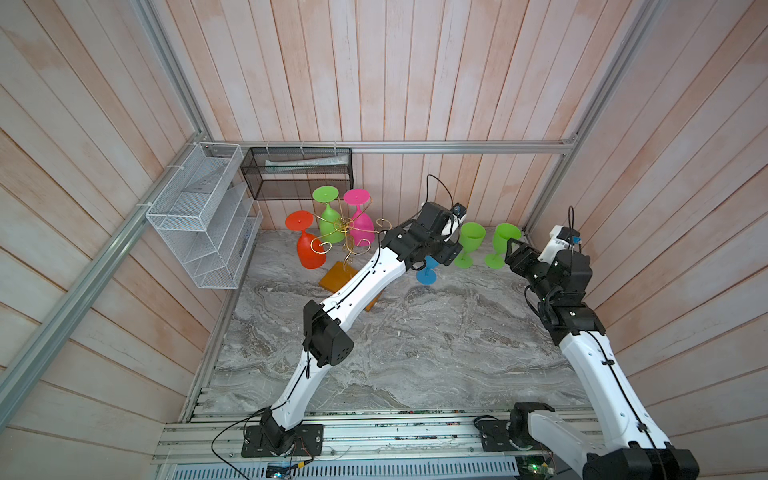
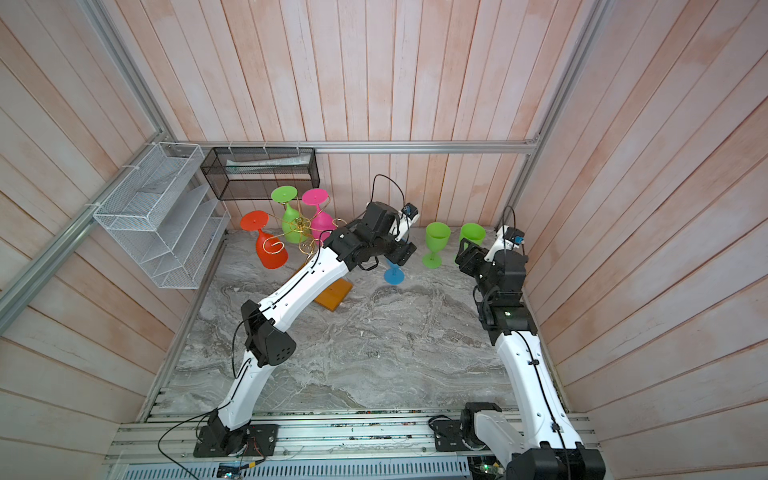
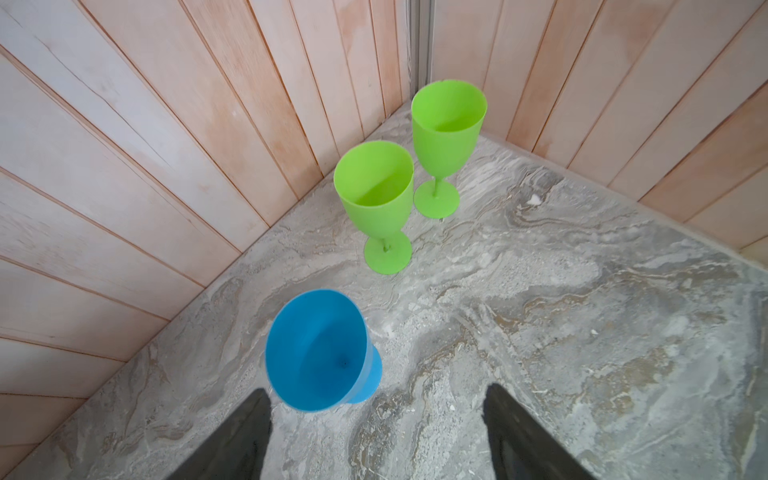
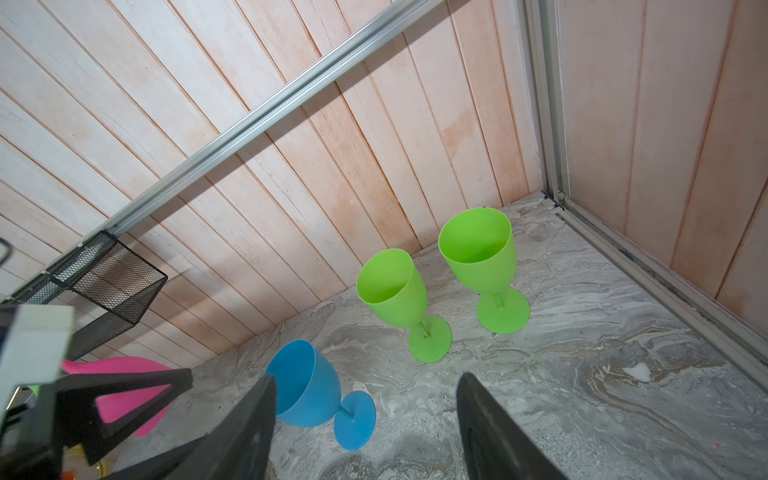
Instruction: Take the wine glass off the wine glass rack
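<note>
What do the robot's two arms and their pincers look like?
Both the left arm and the right arm have smooth white shells joined by boxy black joints, with thin black cables running along them. The left gripper and the right gripper each have two flat dark fingers tapering to points.

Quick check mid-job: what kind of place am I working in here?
Probably a staged test booth, not a real kitchen: plank walls held in an aluminium frame, a marble-look tabletop, and a wine glass rack hung with coloured glasses.
</note>
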Tool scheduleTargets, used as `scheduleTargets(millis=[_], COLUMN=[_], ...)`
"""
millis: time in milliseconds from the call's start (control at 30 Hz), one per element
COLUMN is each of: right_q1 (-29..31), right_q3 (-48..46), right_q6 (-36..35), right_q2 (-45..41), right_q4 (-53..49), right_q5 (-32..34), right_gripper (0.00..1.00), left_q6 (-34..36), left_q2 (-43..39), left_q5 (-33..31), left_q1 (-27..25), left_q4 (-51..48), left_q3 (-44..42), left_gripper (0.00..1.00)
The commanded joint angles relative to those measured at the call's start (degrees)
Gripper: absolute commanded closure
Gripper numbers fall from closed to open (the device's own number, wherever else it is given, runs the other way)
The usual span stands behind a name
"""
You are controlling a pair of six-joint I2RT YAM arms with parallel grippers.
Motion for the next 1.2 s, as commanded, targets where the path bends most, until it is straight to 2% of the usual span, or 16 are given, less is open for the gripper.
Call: scheduleTargets(millis=[0, 167, 300, 433, 533, 633, 867, 1000, 1167], right_q1=[0.04, 0.56, 3.42, 10.63, 16.94, 23.26, 37.67, 42.18, 44.01], right_q3=[1.72, 1.50, 1.95, 3.70, 5.19, 5.97, 8.34, 9.49, 9.50], right_q6=[-0.33, -0.63, -2.07, -5.63, -8.88, -12.64, -20.51, -22.38, -21.78], right_q2=[-1.03, -1.60, -1.41, -0.54, 0.52, 1.98, 8.74, 12.00, 13.53], right_q4=[0.50, 1.06, 1.81, 2.75, 3.99, 5.98, 7.18, 6.73, 7.05], right_q5=[0.78, 0.93, 2.23, 7.05, 9.53, 10.26, 12.30, 13.40, 12.36], right_gripper=[0.30, 0.30, 0.30, 0.31, 0.31, 0.31, 0.31, 0.31, 0.32], left_q6=[-0.21, -1.40, -3.18, -6.03, -10.12, -14.79, -23.30, -28.20, -36.28], left_q2=[-4.12, -8.51, -14.62, -21.63, -26.41, -32.78, -46.93, -51.91, -55.66], left_q5=[-0.81, -0.64, -0.36, -1.41, -1.33, -1.72, 7.38, 14.71, 27.33], left_q1=[-1.08, -2.22, -2.26, -0.57, 3.66, 10.13, 30.93, 40.84, 52.88], left_q4=[1.43, 1.54, 1.28, -0.35, -4.01, -5.90, -4.96, -1.56, 5.89], left_q3=[1.68, 2.36, 2.03, 1.71, 0.51, -6.39, -25.73, -36.33, -50.19], left_gripper=[0.17, 0.16, 0.16, 0.16, 0.16, 0.17, 0.19, 0.21, 0.25])
